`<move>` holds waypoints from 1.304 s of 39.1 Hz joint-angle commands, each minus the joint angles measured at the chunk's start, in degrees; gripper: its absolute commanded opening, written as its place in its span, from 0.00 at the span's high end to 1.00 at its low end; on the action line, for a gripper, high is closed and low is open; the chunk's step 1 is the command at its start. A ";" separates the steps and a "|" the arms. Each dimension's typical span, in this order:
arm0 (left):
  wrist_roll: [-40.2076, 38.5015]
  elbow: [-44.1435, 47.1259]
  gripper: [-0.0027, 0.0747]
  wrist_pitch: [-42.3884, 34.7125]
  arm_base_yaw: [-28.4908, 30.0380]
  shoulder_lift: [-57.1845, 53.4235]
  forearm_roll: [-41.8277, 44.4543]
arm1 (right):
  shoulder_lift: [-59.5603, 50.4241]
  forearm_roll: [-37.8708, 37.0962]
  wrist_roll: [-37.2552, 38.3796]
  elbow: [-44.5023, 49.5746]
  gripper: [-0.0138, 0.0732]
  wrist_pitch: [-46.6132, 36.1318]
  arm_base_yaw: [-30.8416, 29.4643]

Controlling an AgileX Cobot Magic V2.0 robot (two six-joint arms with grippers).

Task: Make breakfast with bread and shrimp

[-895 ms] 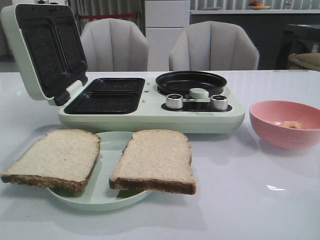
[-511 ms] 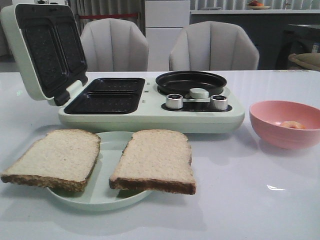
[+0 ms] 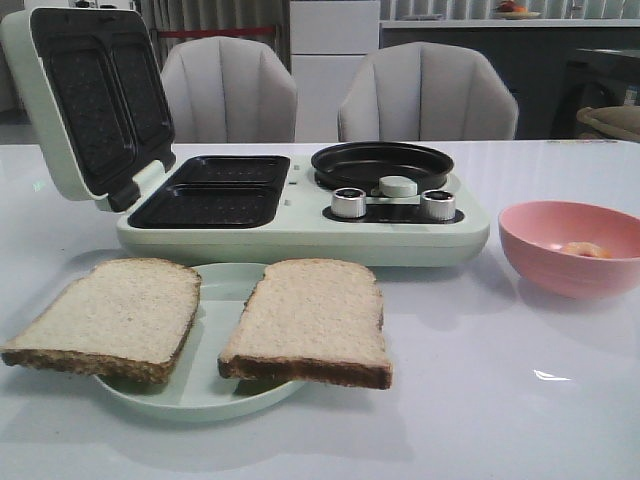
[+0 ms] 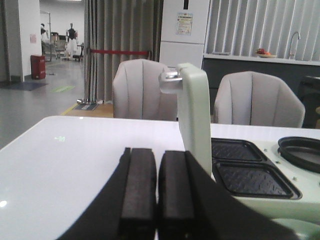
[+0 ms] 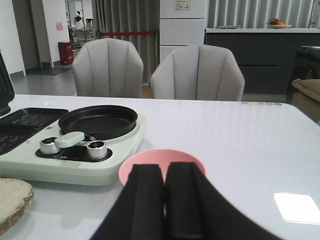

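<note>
Two slices of bread (image 3: 205, 318) lie side by side on a pale green plate (image 3: 190, 392) at the near edge of the white table (image 3: 480, 400), overhanging its rim. Behind them stands the breakfast maker (image 3: 300, 215), lid (image 3: 85, 100) tilted open (its round pan (image 3: 381, 163) sits beside two knobs). The shrimp (image 3: 585, 249) rests in the pink bowl (image 3: 570, 245) to the right. The left gripper (image 4: 149, 192) and right gripper (image 5: 156, 200) are both partly open with nothing between the pads
</note>
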 commanded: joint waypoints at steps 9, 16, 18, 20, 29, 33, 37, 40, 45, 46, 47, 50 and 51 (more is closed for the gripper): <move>-0.54 -4.57 0.82 -15.02 0.04 -0.60 -0.05 | -1.18 -0.78 -0.16 -0.93 0.66 -4.61 -0.29; -0.54 -16.25 0.82 -1.21 0.04 3.92 -0.05 | -1.18 -0.78 -0.16 -0.93 0.66 -4.61 -0.29; -0.54 -19.10 0.82 2.71 0.04 6.13 -0.05 | -1.18 -0.78 -0.16 -0.93 0.66 -4.61 -0.29; -0.54 -21.50 0.82 6.18 0.04 8.32 -0.15 | -1.18 -0.78 -0.16 -0.93 0.66 -4.61 -0.29; -0.54 -23.54 0.82 11.11 0.04 15.30 -0.38 | -1.18 -0.78 -0.16 -0.93 0.66 -4.61 -0.29; -0.54 -22.83 0.82 11.00 0.04 17.35 -0.38 | -1.18 -0.78 -0.16 -0.93 0.66 -4.61 -0.29; -0.54 -22.83 0.82 12.25 0.04 18.00 -0.38 | -1.18 -0.78 -0.16 -0.93 0.66 -4.61 -0.29; -0.54 -22.83 0.82 12.24 0.04 18.13 -0.38 | -1.18 -0.78 -0.16 -0.93 0.66 -4.61 -0.29; -0.54 -22.83 0.75 12.24 0.04 18.17 -0.27 | -1.18 -0.78 -0.16 -0.93 0.66 -4.61 -0.29; -0.54 -22.83 0.72 12.24 0.04 18.17 -0.10 | -1.18 -0.78 -0.16 -0.93 0.66 -4.61 -0.29; -0.54 -22.83 0.69 12.24 0.04 18.17 -0.10 | -1.18 -0.78 -0.16 -0.93 0.66 -4.61 -0.29; -0.54 -22.83 0.52 12.35 0.04 18.17 -0.10 | -1.18 -0.78 -0.16 -0.93 0.66 -4.61 -0.29; -0.54 -22.83 0.47 12.45 0.04 18.17 -0.10 | -1.18 -0.78 -0.16 -0.93 0.66 -4.61 -0.29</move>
